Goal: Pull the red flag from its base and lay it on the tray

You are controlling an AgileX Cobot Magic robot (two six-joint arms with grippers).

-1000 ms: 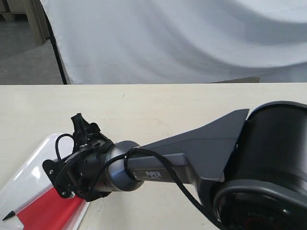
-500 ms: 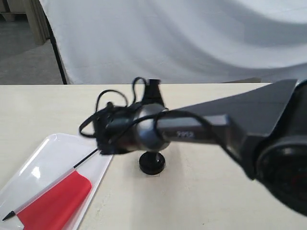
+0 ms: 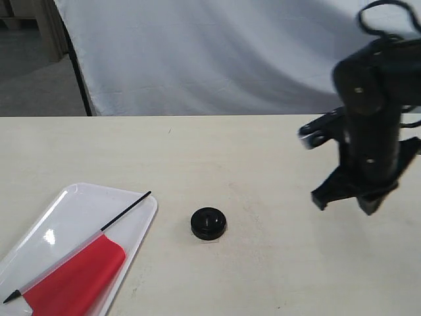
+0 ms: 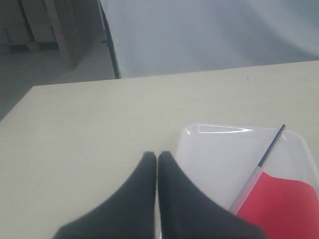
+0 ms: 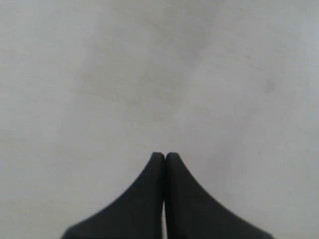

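Up at 3 o'clock in the exterior view, the right arm (image 3: 368,125) hangs raised well above the desk (image 3: 250,151), its dark links pointing steeply down and blurred at the edges. It touches nothing on the desk and is well apart from the task's things. From this view the right hand cannot be made out clearly. The right wrist view shows the right hand (image 5: 165,155) with its two black fingers pressed together tip to tip, nothing between them, and a pale plain surface beyond.

The left wrist view shows the left hand (image 4: 157,155) closed in the same way, fingers meeting along a thin seam and pinching nothing. It hovers over bare desk just beside the tray (image 4: 214,149), with the flag (image 4: 279,199) in sight on it.

The flag (image 3: 75,276) lies flat on the tray (image 3: 72,210), at 8 o'clock in the exterior view. Its stick (image 3: 125,209) runs slantwise, the pointed tip toward 8 o'clock and the bare end toward 2 o'clock, where it reaches just over the tray's rim. The bright red cloth is spread smooth along the stick's lower half.

The base (image 3: 208,224), a small black disc, sits upright on the desk at the tray's 3 o'clock, near its rim but not touching, and apart from the flag. A white sheet (image 3: 230,52) hangs behind the desk at 12 o'clock.
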